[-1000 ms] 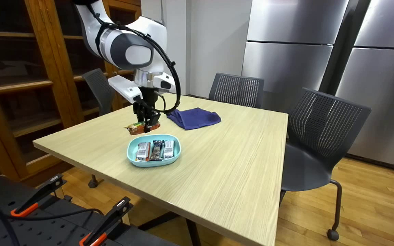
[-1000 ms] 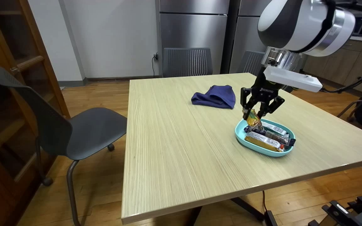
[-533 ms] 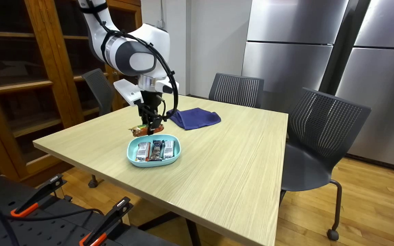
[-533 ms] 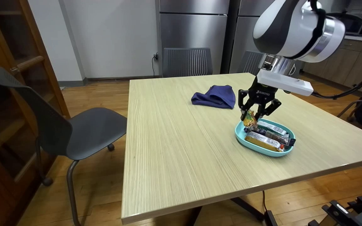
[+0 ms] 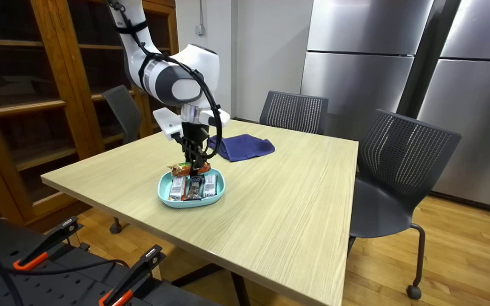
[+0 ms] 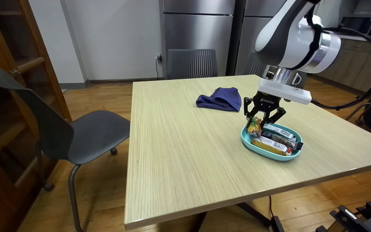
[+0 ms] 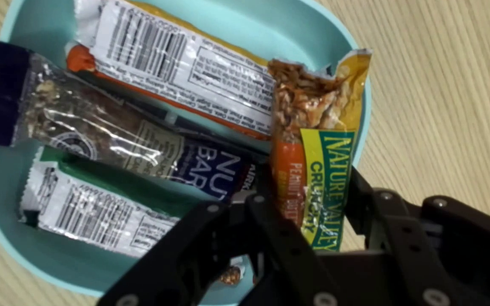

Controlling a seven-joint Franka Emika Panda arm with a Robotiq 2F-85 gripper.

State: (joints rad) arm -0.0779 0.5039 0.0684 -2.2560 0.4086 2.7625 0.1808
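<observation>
Turquoise tray (image 7: 245, 19) holds three bars (image 7: 132, 138), the gripper (image 6: 255, 122) one peanut bar (image 7: 317, 155).

End effector (image 6: 255, 123) lower, Nature Valley bar (image 7: 313, 170) now nearer turquoise tray (image 7: 262, 29), contact unclear

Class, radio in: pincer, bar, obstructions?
Pincer shut on snack bar. Bar held along tray edge, contact unclear. Three other bars lying inside, possibly in the way.

Steel refrigerators (image 5: 357, 93) and a seemingly glass-fronted cabinet (image 5: 70, 85) stand on wooden flooring (image 5: 462, 250).
</observation>
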